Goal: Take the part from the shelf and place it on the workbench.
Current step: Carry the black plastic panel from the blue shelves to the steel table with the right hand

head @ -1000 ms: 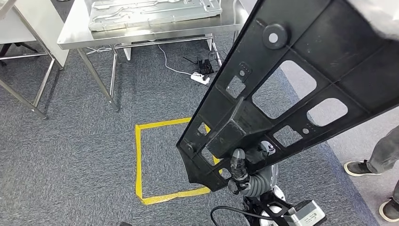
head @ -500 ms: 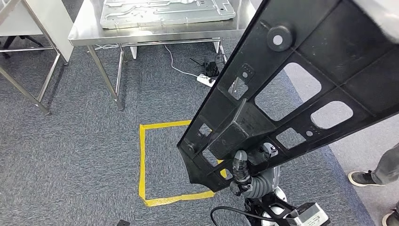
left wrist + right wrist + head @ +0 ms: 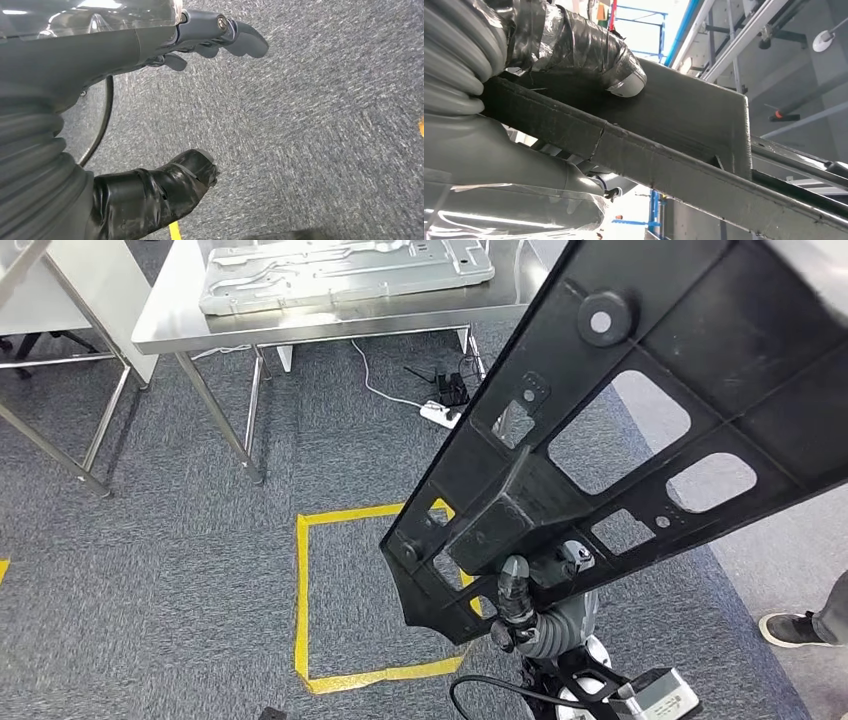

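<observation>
A large black plastic part (image 3: pixel 640 390) with several cut-out windows stretches from the lower middle to the upper right of the head view. My right hand (image 3: pixel 530 615) grips its lower end from beneath. The right wrist view shows the taped thumb (image 3: pixel 589 50) pressed on the part's ribbed edge (image 3: pixel 684 130). The steel workbench (image 3: pixel 180 310) stands ahead at the top left, with a silver metal panel (image 3: pixel 340 265) lying on it. My left hand (image 3: pixel 100 55) hangs over grey carpet, fingers apart and holding nothing.
A yellow tape square (image 3: pixel 301 600) marks the carpet in front of me. A power strip with cables (image 3: pixel 435 410) lies under the workbench's right end. Another table's legs (image 3: pixel 60 440) stand at the left. A person's shoe (image 3: pixel 790 628) is at the right edge.
The camera has shifted, so the whole floor scene sits slightly lower and the shoes lie nearer the right edge. The part stays in my right hand the same way.
</observation>
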